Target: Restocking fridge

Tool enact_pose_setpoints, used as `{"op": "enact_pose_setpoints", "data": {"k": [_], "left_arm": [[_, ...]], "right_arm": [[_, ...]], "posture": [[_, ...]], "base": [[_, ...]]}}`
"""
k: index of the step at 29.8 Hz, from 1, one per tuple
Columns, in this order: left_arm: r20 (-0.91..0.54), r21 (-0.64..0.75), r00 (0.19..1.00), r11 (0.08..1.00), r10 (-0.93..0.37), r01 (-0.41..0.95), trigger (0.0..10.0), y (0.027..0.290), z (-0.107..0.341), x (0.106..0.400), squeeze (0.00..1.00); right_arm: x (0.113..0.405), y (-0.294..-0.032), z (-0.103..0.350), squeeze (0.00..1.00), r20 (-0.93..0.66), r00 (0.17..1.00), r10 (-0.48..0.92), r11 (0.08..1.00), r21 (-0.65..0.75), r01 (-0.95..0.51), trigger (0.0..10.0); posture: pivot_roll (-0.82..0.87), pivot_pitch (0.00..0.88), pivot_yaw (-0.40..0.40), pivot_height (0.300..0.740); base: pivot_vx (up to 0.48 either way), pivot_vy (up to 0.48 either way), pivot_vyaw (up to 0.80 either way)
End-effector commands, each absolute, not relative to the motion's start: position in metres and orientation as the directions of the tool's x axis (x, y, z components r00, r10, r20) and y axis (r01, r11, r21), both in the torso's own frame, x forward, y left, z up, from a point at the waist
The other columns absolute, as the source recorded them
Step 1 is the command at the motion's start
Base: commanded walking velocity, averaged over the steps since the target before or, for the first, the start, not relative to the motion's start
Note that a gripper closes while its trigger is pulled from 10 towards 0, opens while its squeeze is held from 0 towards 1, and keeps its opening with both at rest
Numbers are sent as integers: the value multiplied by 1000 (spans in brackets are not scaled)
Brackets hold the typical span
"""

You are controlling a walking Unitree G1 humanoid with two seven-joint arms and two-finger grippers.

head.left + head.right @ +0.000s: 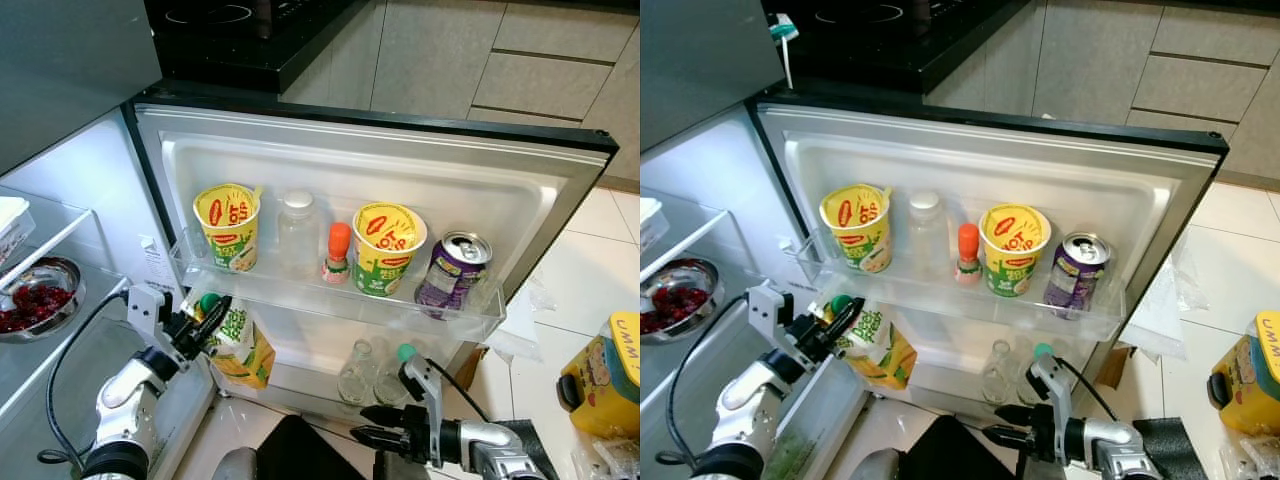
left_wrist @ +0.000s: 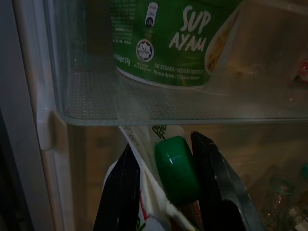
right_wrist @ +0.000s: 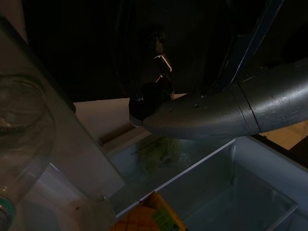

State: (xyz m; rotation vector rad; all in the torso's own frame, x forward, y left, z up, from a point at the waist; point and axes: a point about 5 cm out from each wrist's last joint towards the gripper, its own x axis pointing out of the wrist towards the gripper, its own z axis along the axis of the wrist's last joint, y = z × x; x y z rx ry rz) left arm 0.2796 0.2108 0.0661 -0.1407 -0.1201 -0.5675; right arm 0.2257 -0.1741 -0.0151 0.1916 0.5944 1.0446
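Left gripper clamps the juice pouch at its green cap, just under the door shelf; lower it clear, upright. Right gripper hangs parted, empty.

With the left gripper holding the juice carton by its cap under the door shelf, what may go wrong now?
1. The left gripper pinches the juice carton only around its green cap, so the carton may swing or slip out.
2. The cap sits just under the upper door shelf; lifting may knock it against the shelf.
3. Two glass bottles stand in the lower door shelf beside the carton and may be bumped.
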Motion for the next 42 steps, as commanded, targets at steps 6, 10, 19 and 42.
{"op": "enact_pose_setpoints", "data": {"k": [6, 10, 19, 42], "left_arm": [[254, -29, 826, 849, -504, 527, 10000, 191, 85, 292, 0], [248, -47, 833, 852, -495, 521, 10000, 183, 80, 292, 0], [201, -235, 938, 915, -283, 327, 10000, 206, 58, 286, 0], [89, -648, 990, 761, 110, -27, 10000, 249, 22, 264, 0]], "right_arm": [[225, -169, -13, 0, -349, 349, 870, 480, 434, -762, 10000], [226, -167, -12, 0, -337, 346, 876, 472, 440, -764, 10000], [225, -163, -12, 0, -330, 350, 877, 471, 447, -760, 10000], [223, -159, -9, 0, -301, 332, 894, 441, 462, -769, 10000]], "posture": [[-51, 0, -33, 608], [-56, 0, -36, 608], [-66, 0, -37, 608], [-70, 0, -36, 608]], "base": [[0, 0, 0], [0, 0, 0], [0, 0, 0], [0, 0, 0]]}}
